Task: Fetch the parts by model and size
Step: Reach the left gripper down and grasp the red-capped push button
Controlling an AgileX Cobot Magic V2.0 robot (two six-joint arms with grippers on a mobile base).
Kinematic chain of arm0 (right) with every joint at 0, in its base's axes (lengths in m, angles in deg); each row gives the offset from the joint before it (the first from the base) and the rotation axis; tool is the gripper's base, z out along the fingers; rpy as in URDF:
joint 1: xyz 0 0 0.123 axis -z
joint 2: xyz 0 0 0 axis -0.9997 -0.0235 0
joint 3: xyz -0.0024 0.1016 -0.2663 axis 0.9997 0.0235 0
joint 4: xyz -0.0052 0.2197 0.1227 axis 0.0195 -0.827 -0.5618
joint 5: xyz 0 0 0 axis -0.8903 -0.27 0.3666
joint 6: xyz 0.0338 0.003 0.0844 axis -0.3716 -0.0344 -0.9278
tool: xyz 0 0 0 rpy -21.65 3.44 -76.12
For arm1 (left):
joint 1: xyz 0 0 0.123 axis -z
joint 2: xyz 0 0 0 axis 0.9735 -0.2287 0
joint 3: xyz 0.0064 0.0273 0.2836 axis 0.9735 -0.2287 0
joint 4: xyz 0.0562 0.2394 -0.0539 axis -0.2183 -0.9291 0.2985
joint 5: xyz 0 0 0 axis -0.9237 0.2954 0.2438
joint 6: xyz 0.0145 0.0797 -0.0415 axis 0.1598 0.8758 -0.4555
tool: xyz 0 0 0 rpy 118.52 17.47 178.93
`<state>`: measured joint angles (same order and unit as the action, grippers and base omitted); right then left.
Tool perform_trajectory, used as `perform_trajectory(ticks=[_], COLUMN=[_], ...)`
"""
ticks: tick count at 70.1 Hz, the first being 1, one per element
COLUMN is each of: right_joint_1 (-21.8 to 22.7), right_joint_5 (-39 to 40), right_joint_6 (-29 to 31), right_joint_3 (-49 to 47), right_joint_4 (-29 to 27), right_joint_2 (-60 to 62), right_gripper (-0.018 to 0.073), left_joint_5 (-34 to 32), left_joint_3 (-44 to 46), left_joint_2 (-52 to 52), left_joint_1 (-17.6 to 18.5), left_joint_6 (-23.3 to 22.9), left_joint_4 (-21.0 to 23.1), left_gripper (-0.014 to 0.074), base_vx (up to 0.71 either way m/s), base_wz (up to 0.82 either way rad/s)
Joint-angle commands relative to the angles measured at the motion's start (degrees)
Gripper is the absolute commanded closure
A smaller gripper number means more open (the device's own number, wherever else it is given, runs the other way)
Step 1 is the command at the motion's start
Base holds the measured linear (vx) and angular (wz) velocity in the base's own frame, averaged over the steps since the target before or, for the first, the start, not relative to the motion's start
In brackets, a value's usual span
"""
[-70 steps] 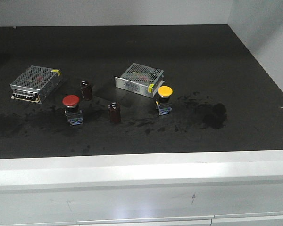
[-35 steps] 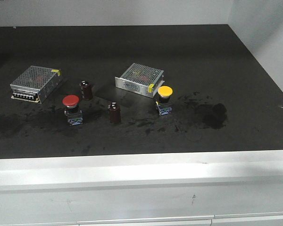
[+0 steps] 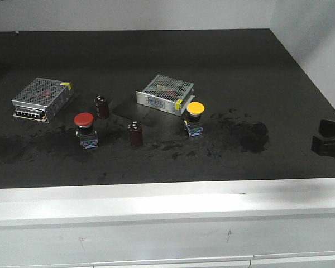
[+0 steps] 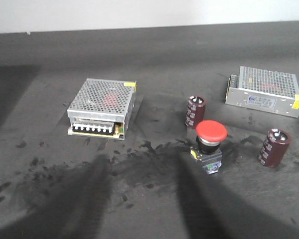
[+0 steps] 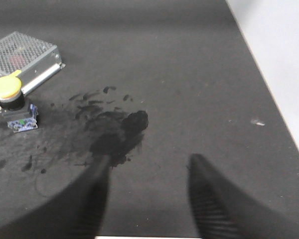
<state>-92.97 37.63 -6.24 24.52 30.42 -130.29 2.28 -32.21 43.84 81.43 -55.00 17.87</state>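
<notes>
The red-capped push-button part (image 3: 85,127) stands on the black tabletop at centre left, also in the left wrist view (image 4: 210,147). The yellow-capped part (image 3: 195,116) stands near the middle, and shows at the far left of the right wrist view (image 5: 12,104). My left gripper (image 4: 147,159) is open, its fingers dim dark shapes, with the red-capped part just beyond the right finger (image 4: 209,209). My right gripper (image 5: 148,162) is open and empty, well to the right of the yellow-capped part, and pokes in at the right edge of the front view (image 3: 319,137).
Two silver perforated power supply boxes (image 3: 43,99) (image 3: 165,94) sit behind the parts. Two dark brown capacitors (image 3: 102,106) (image 3: 135,134) stand between them. A dark smudge (image 3: 251,135) marks the top. A pale wall (image 3: 318,44) borders the right side; a grey ledge (image 3: 167,204) runs along the front.
My right gripper has come into the front view from the right edge. The parts, boxes and capacitors have not moved.
</notes>
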Motion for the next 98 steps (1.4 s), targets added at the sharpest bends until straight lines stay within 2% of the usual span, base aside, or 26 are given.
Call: perform_trajectory(ticks=[1, 8, 13, 24, 36, 51, 63, 73, 85, 98], right_joint_1=[-0.08, -0.08, -0.08, -0.08, -0.08, -0.08, -0.08, -0.08, -0.08, -0.08], right_joint_5=[3.27, 3.85, 4.35, 5.87, 6.21, 6.21, 5.88, 5.94, 5.99, 5.99], right_joint_6=[0.54, 0.54, 0.54, 0.54, 0.54, 0.54, 0.54, 0.54, 0.54, 0.54], right_joint_3=[-2.1, -2.1, -2.1, -2.1, -2.1, -2.05, -1.91, -1.91, -1.91, -1.91], right_joint_4=[0.87, 0.83, 0.83, 0.83, 0.83, 0.83, 0.83, 0.83, 0.83, 0.83], right_joint_2=[-0.81, -1.41, -1.47, -1.52, -1.52, -1.52, -1.59, -1.59, -1.59, -1.59], right_gripper=[0.0108, 0.01, 0.01, 0.0104, 0.0104, 0.0104, 0.0104, 0.0104, 0.0104, 0.0104], left_joint_5=[-3.44, 0.87, 5.03, 14.39, 18.86, 27.54, 34.48, 37.57, 39.17, 40.62], left_joint_3=[2.55, 6.13, 10.5, 22.59, 33.28, 47.54, 57.16, 61.22, 61.56, 61.56], left_joint_2=[-0.99, -3.58, -6.54, -15.55, -26.21, -39.75, -47.38, -52.27, -55.71, -57.9], left_joint_1=[1.04, 2.21, 3.02, 5.14, 7.37, 8.45, 8.45, 8.45, 8.45, 8.45], left_joint_6=[-0.47, -0.47, -0.47, -0.47, -0.53, -4.96, -6.37, -6.46, -7.89, -8.26], left_joint_4=[1.78, 1.9, 1.81, 2.86, 5.86, 5.7, 5.7, 5.54, 2.78, 3.53], left_gripper=[0.0135, 0.0066, 0.0049, 0.0052, 0.0052, 0.0052, 0.0052, 0.0052, 0.0052, 0.0052], base_vx=[0.0, 0.0, 0.0, 0.0, 0.0, 0.0, 0.0, 0.0, 0.0, 0.0], base_wz=[0.0, 0.0, 0.0, 0.0, 0.0, 0.0, 0.0, 0.0, 0.0, 0.0])
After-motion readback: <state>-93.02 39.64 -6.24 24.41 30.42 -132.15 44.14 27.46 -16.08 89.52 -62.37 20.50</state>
